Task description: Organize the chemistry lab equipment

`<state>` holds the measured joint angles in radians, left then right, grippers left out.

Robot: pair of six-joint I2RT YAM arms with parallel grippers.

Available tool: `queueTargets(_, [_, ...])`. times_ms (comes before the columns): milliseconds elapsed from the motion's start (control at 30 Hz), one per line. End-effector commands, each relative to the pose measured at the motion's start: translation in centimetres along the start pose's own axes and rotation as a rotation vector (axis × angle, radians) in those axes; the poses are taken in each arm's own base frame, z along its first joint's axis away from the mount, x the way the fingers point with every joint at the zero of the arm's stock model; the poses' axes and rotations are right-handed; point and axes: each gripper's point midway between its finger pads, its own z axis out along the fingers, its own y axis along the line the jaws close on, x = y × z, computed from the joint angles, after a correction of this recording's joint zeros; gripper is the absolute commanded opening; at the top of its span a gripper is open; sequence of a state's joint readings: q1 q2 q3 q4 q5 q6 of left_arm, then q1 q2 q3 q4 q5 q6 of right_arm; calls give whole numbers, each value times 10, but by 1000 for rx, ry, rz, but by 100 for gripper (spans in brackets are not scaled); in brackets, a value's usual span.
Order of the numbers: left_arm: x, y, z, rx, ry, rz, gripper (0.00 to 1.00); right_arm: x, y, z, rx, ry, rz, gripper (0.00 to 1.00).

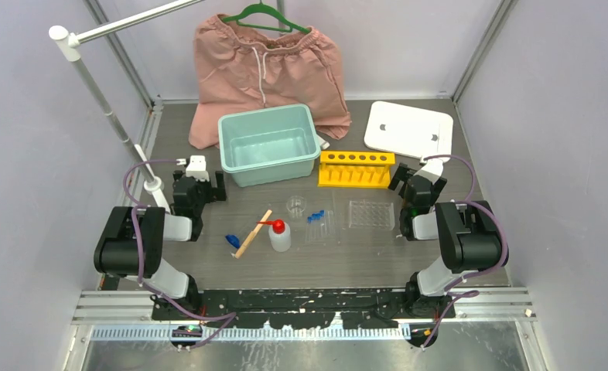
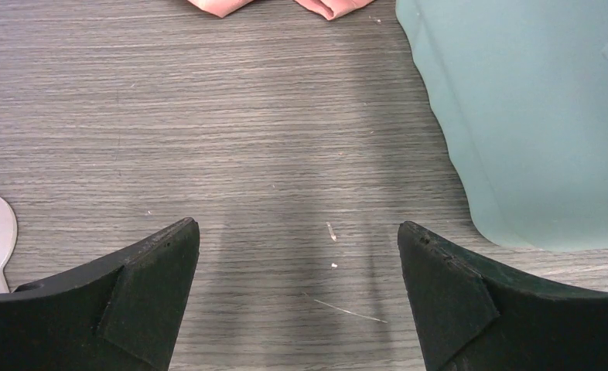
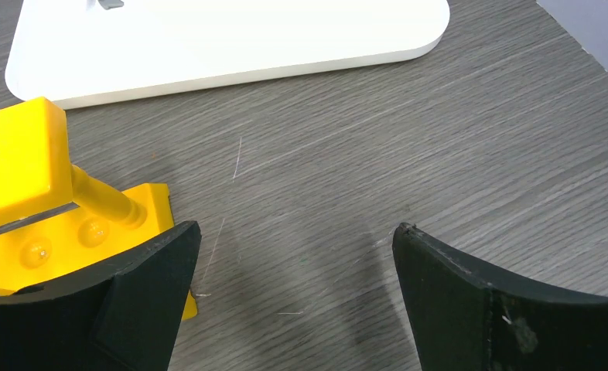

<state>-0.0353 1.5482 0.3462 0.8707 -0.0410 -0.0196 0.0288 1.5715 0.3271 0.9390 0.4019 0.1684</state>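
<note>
Here, seen from above, both arms sit folded back near the table (image 1: 347, 263) edge. The left gripper (image 1: 199, 176) hovers beside the teal bin (image 1: 268, 144), the right gripper (image 1: 417, 182) beside the yellow rack (image 1: 356, 168). Between them lie the tiny beaker (image 1: 295, 205), blue-capped tubes (image 1: 318, 218), clear rack (image 1: 371, 214), squeeze bottle (image 1: 279, 234), wooden stick (image 1: 253, 233) and blue piece (image 1: 232, 240), all loose.

In the left wrist view, the jaws are spread wide over bare tabletop and hold nothing.

In the right wrist view, the jaws are equally wide and empty. The yellow rack's end is just beside one finger (image 3: 131, 301), with the white lid (image 3: 231, 39) beyond.

Probably a tube comes first. Centre the jaws across its body and close gently, since it may roll.
</note>
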Motion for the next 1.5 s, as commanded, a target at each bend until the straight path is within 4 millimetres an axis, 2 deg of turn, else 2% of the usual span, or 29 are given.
queueTargets(0, [-26,-2,7,6,-79,4,100,-22,1,4,11,-72,36,100])
queueTargets(367, [-26,-2,7,11,-77,5,100,-23,1,5,9,-71,35,100])
queueTargets(467, [-28,-3,6,16,-84,7,100,-25,-4,3,36,-82,41,100])
queueTargets(567, [-45,-3,3,20,-72,4,100,-44,-9,-4,90,-113,52,100])
queueTargets(633, [-54,-4,0,31,-29,7,100,-55,-9,-12,114,-72,55,100])
queueTargets(767, [-69,-6,-8,61,10,53,100,-76,-13,-32,146,-40,160,100])
queueTargets(800, [-66,-6,-12,64,40,60,100,-73,-16,-39,164,1,169,100])
queueTargets(933, [-78,-10,-36,112,116,86,100,-98,-14,-62,171,85,205,100])
queueTargets(967, [-89,-11,-42,124,121,91,100,-113,-11,-67,157,85,230,100])
queueTargets(1033, [-101,-15,-56,158,162,101,100,-131,-1,-78,130,97,343,100])
queueTargets(1100, [-115,-18,-73,190,211,102,100,-155,25,-88,23,121,489,100])
queueTargets(1167, [-128,-20,-90,212,270,98,100,-163,42,-103,-47,214,525,100])
queueTargets(1267, [-141,-19,-113,215,352,95,100,-158,70,-113,-187,339,489,100])
queueTargets(1333, [-148,-17,-129,217,397,95,100,-152,77,-123,-177,413,416,100])
queueTargets(1467, [-155,-24,-160,259,454,65,99,-127,100,-146,-170,487,237,100])
